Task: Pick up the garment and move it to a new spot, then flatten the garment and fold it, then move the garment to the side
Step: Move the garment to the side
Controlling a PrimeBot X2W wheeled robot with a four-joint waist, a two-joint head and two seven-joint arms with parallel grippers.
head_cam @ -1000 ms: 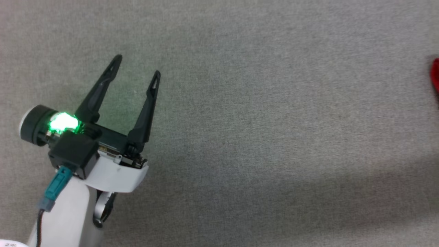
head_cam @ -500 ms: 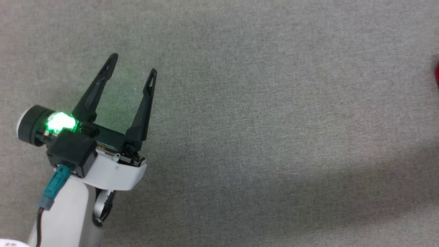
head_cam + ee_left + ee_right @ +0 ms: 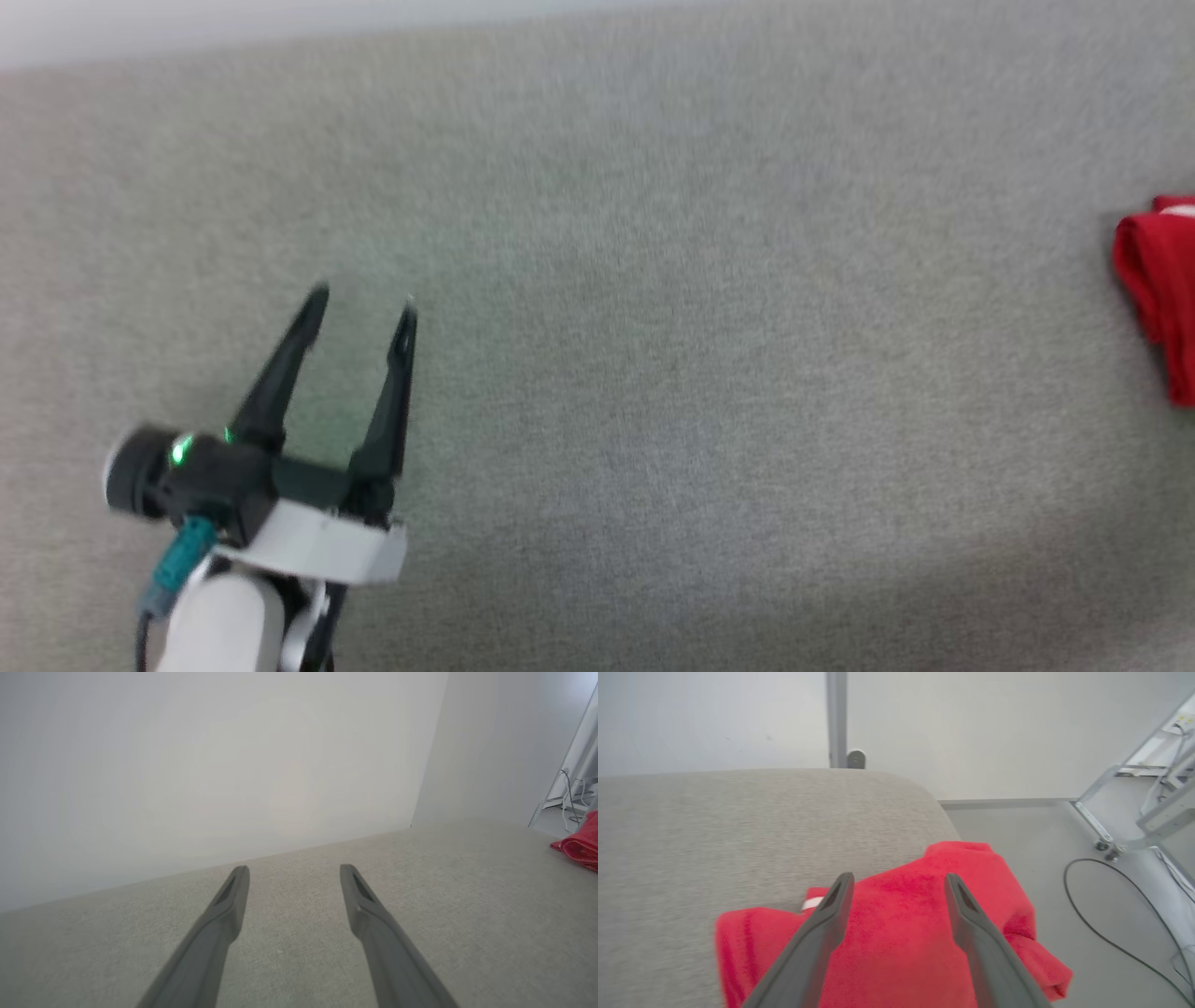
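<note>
Right wrist view: the right gripper (image 3: 899,877) is angled down over the garment (image 3: 901,914), its two dark fingers spread wide and empty. Red cloth fills the gap between them and spreads past both. A scrap of white trim (image 3: 812,903) shows just outside the left finger. The garment lies crumpled on the grey fabric-covered surface (image 3: 738,821), its long axis crosswise to the fingers. Its right end runs past the surface's rounded corner, over the floor (image 3: 1041,835), where a black cable (image 3: 1101,924) curls. No lettering can be made out.

Head view: the left gripper (image 3: 362,303) reaches forward on its pale forearm, well above the bare surface (image 3: 653,327), fingers parted, tilted slightly rightward and holding nothing. The garment (image 3: 1158,280) lies well apart, far off the right finger's side.

Left wrist view: the left gripper (image 3: 294,870) has grey fabric (image 3: 289,952) between and beyond its open fingers, and the garment (image 3: 579,847) is a red heap well off to their right.
</note>
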